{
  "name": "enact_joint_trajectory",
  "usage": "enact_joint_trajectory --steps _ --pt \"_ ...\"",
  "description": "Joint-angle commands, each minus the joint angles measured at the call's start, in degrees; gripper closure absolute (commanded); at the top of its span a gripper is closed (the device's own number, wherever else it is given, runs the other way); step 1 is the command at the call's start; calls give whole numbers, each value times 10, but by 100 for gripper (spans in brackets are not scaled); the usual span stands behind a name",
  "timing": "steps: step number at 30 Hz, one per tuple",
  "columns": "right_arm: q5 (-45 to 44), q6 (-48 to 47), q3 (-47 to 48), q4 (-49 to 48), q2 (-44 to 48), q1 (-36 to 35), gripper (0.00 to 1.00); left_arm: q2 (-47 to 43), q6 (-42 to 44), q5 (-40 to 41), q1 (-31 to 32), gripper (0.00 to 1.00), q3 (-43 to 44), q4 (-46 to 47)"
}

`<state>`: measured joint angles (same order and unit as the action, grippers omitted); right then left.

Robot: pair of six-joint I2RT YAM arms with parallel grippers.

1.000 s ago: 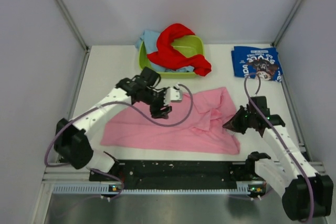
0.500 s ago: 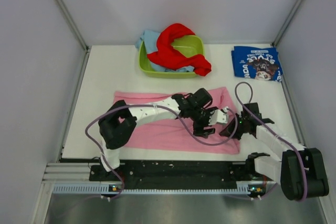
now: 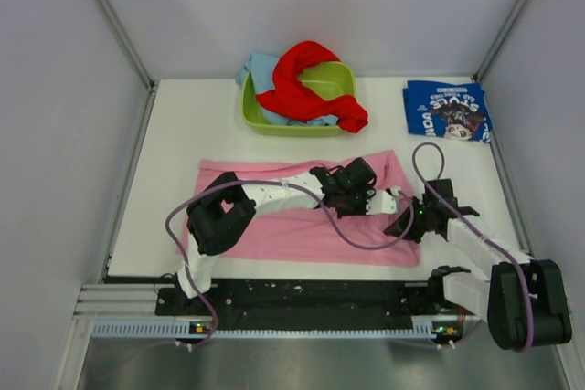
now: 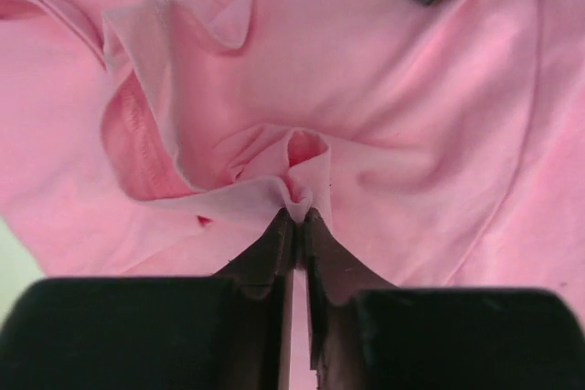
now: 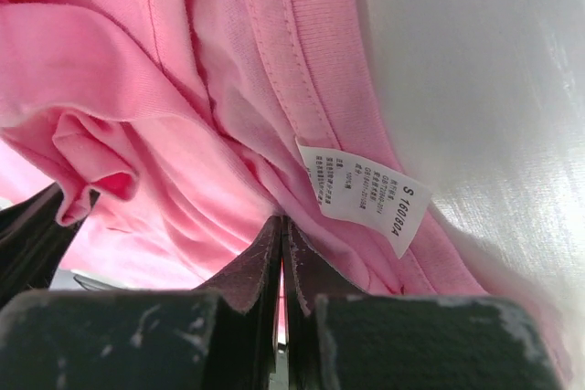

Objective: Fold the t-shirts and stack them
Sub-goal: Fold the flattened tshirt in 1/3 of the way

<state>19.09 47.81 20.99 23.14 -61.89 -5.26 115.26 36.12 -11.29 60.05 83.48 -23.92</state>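
The pink t-shirt [image 3: 292, 230] lies spread on the table in front of the arms, bunched up at its right end. My left gripper [image 3: 364, 204] reaches across it and is shut on a raised fold of the pink cloth [image 4: 300, 210]. Close to its right, my right gripper [image 3: 395, 227] is shut on the pink shirt's edge [image 5: 281, 221], beside a white size label [image 5: 364, 191]. A folded navy blue t-shirt [image 3: 448, 109] with white lettering lies at the back right. A red t-shirt [image 3: 306, 84] and a light blue one [image 3: 259, 68] are heaped in the tub.
The lime green tub [image 3: 292, 123] stands at the back centre of the white table [image 3: 174, 148]. Grey walls close in the left, right and back sides. The left arm's cable [image 3: 366, 242] loops over the pink shirt.
My left arm has swung from the shirt's upper left to its bunched right end, where its jaws opened and then closed on a fold. The right gripper moved down, still shut.
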Motion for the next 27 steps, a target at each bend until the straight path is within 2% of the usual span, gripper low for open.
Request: enact_joint_trajectory --steps 1,7,11,15,18,20,24,27 --pt "-66 -6 -14 15 4 17 100 -17 -9 62 -4 92 7 13" --pt "-81 -7 -20 31 10 23 100 -48 -92 -15 -71 87 -28 21" --pt "-89 -7 -19 37 19 24 100 -40 -139 -23 -126 84 -31 16" --pt "-87 -11 -16 38 13 23 100 -44 -151 -34 -162 70 -33 2" --pt "-86 -19 -8 38 19 23 100 -62 -145 -38 -169 52 -44 -2" --pt "-82 -33 8 43 23 23 100 -74 -134 -43 -169 44 -53 -6" --pt "-49 -81 67 25 36 17 95 -98 -122 -59 -170 44 -55 -24" --pt "-46 -107 114 0 23 -5 94 -113 -107 -112 -167 44 -53 -29"
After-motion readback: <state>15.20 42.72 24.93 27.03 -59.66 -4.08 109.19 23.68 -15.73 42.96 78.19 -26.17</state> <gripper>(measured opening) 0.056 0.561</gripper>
